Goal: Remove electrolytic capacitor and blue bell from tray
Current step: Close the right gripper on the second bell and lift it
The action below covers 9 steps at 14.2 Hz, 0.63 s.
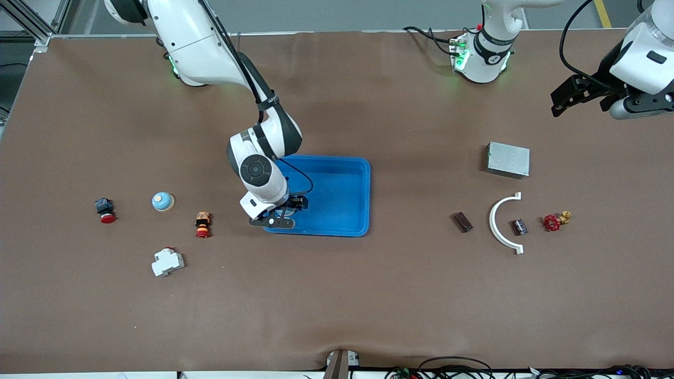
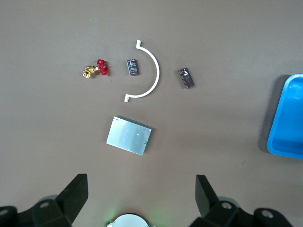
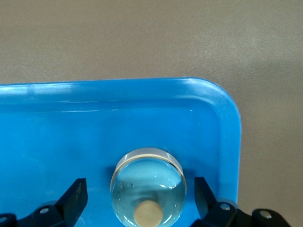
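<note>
A pale blue bell (image 3: 147,188) with a beige knob sits in the corner of the blue tray (image 1: 342,200) nearest the front camera, toward the right arm's end. My right gripper (image 1: 281,215) is open just above it. Its fingers (image 3: 78,195) stand on either side of the bell with a gap on each side. The small dark capacitor (image 1: 520,227) lies on the table inside a white curved piece (image 1: 500,221); it also shows in the left wrist view (image 2: 133,66). My left gripper (image 1: 568,100) is open and empty, high over the left arm's end of the table.
A second pale blue dome (image 1: 162,201), a red push-button (image 1: 107,210), an orange button (image 1: 202,223) and a white breaker (image 1: 167,261) lie toward the right arm's end. A silver box (image 1: 507,159), a dark brown block (image 1: 463,221) and a red-handled valve (image 1: 555,221) lie near the capacitor.
</note>
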{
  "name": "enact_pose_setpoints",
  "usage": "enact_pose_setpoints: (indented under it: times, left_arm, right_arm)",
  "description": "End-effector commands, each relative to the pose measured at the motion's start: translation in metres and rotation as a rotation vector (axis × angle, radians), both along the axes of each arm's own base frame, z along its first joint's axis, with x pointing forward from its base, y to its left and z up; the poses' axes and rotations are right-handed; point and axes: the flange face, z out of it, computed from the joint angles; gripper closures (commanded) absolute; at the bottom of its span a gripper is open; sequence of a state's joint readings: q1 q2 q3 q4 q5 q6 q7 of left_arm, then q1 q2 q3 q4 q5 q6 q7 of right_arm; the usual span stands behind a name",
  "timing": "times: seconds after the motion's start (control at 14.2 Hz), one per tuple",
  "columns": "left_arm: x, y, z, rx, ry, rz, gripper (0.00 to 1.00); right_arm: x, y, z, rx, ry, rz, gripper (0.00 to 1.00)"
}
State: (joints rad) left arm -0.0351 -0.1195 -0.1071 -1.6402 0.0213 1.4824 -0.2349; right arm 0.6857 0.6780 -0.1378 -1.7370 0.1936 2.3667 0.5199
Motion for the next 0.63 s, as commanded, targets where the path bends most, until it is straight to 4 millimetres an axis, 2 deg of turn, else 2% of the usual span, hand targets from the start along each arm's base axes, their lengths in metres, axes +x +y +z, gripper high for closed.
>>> enact_pose_setpoints:
  times: [0.0, 0.49, 0.56]
  left_arm:
    - [-0.0045, 0.0073, -0.0008, -0.015, 0.009, 0.002, 0.00]
    - [-0.0008, 0.0054, -0.0017, -0.017, -0.005, -0.002, 0.00]
    - [-0.0008, 0.0052, -0.0017, -0.019, -0.005, -0.002, 0.00]
  right_arm:
    - [-0.0004, 0.0068, -0.0062, -0.004, -0.003, -0.007, 0.00]
    - [-0.0005, 0.0078, -0.0083, -0.003, -0.010, -0.006, 0.00]
    - [-0.0006, 0.0078, -0.0084, -0.004, -0.009, -0.004, 0.07]
